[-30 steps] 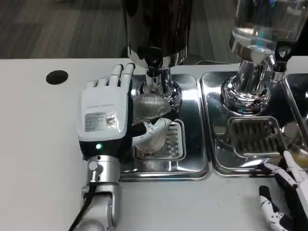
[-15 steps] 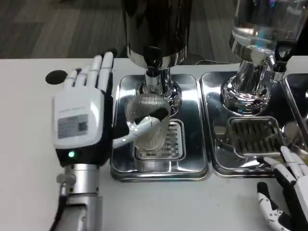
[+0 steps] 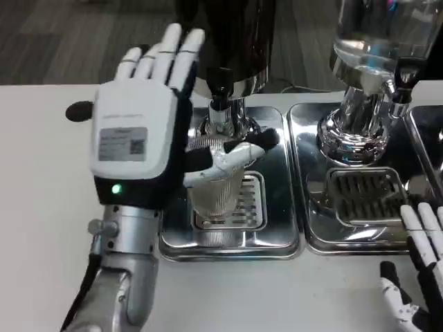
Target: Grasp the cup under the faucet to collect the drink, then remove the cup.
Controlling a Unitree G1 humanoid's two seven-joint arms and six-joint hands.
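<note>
A ribbed clear cup (image 3: 216, 197) stands upright on the grate of the left steel drip tray (image 3: 277, 235), right below the faucet (image 3: 220, 104) of the dark dispenser. My left hand (image 3: 138, 138) is raised just left of the cup, its back toward the camera and its fingers straight and pointing away. The thumb (image 3: 235, 153) reaches across the cup's top and hides the rim; I cannot tell whether it touches. The fingers are not wrapped around the cup. My right hand (image 3: 419, 277) lies low at the table's front right with fingers extended, holding nothing.
A second dispenser with a clear tank (image 3: 367, 69) stands at the right over its own steel tray (image 3: 318, 228). A black round hole (image 3: 77, 111) marks the table behind my left hand. White tabletop stretches to the left and along the front edge.
My left hand swung out to the left of the cup, then rose and came back beside it with fingers still straight and the thumb over the cup's top. The cup stayed put.
</note>
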